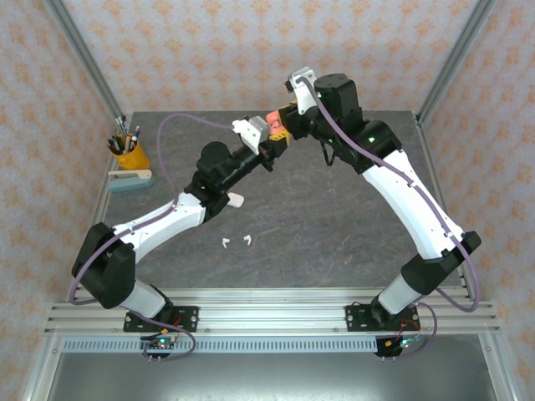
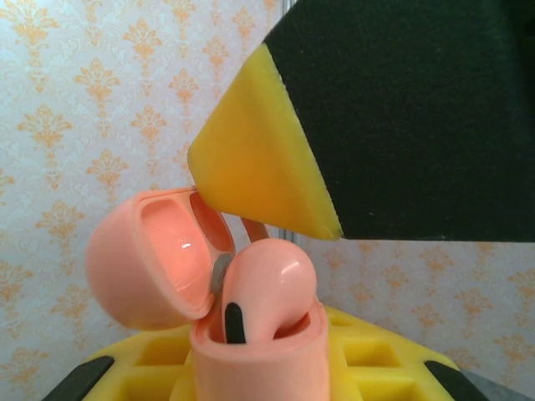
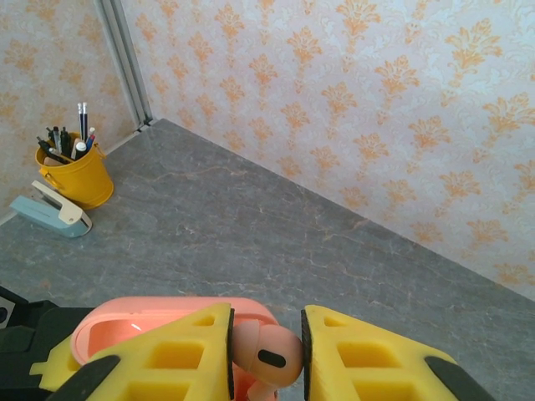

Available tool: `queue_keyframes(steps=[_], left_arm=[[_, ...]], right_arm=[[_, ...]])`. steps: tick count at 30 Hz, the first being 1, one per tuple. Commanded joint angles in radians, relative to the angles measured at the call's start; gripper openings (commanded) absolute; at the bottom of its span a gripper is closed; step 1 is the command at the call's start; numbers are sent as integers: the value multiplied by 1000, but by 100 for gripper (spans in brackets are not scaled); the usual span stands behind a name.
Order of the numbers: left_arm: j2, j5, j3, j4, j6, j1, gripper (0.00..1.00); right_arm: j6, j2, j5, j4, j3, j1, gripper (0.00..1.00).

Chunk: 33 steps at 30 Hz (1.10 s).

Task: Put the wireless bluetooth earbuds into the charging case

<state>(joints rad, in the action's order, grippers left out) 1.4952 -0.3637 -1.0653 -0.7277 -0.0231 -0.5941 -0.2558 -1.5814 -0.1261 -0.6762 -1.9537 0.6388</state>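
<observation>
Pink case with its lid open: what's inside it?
One pink earbud, head up, sits partly in the base, below another held by the right hand. Its stem and the other socket are hidden.
</observation>
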Motion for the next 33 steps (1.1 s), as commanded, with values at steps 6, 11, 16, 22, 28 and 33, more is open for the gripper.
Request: queue_keyframes(steps=[6, 11, 16, 22, 28, 33], left_arm=[[-13, -18, -35, -12, 5, -2, 0], [-13, -17, -37, -12, 5, -2, 0], [-13, -17, -40, -10, 0, -3, 0], [-13, -16, -41, -10, -1, -2, 0], [-12, -14, -42, -13, -2, -3, 0], [-9, -16, -38, -19, 3, -2, 0]], right_arm=[[-1, 7, -2, 28, 16, 5, 25], [-2, 8, -3, 20, 27, 12, 24], [-2, 15, -6, 16, 44, 20, 24], [-7, 22, 0, 13, 60, 27, 24], [-2, 44, 13, 17, 78, 28, 24], [1, 52, 23, 19, 75, 27, 30]])
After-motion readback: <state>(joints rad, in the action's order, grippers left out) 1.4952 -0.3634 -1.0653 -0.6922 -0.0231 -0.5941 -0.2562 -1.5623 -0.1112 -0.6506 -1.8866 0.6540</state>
